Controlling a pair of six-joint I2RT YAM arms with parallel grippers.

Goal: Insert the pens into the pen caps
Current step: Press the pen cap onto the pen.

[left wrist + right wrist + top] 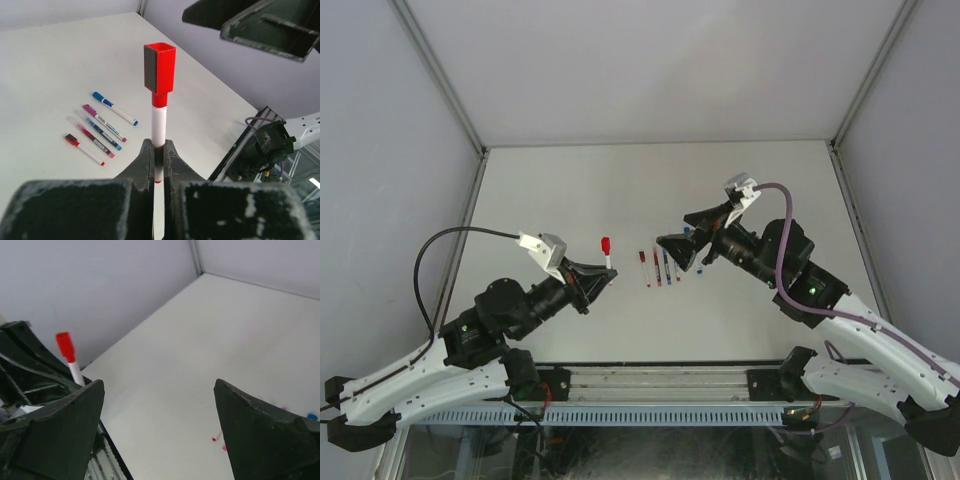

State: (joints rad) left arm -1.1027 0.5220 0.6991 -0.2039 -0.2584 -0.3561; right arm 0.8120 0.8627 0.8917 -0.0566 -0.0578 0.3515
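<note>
**Capped red pen held up by the left arm; right arm open over the remaining pens**

The left gripper (159,146) has its jaws closed narrowly on the white barrel of the red pen (159,122). It grips the pen low down and holds it upright above the left half of the table (570,180). A red cap (161,67) sits on the pen's upper end; whether it is pushed fully home cannot be told. The right gripper (157,384) hangs with its jaws wide and nothing between them, above the right end of the row of pens (657,268). These lie side by side near the middle of the table, with gaps between them.

Likely hazards:
- **Loose cap:** a cap that is only partly seated could fall off when the pen is tilted or laid down.
- **Pivoting pen:** because the grip is low on a slim barrel, the pen could pivot in the jaws if its top is pressed.
- **Crowded row:** the pens lie so close together that descending wide jaws could scatter neighbouring pens or trap two at once.
- **Arm contact:** the arms work close to each other over the table's middle, so a careless reach could bring them into contact.

Fine print runs along the barrels of the lying pens in the left wrist view, but it is too small to read. No brand name is legible anywhere.
</note>
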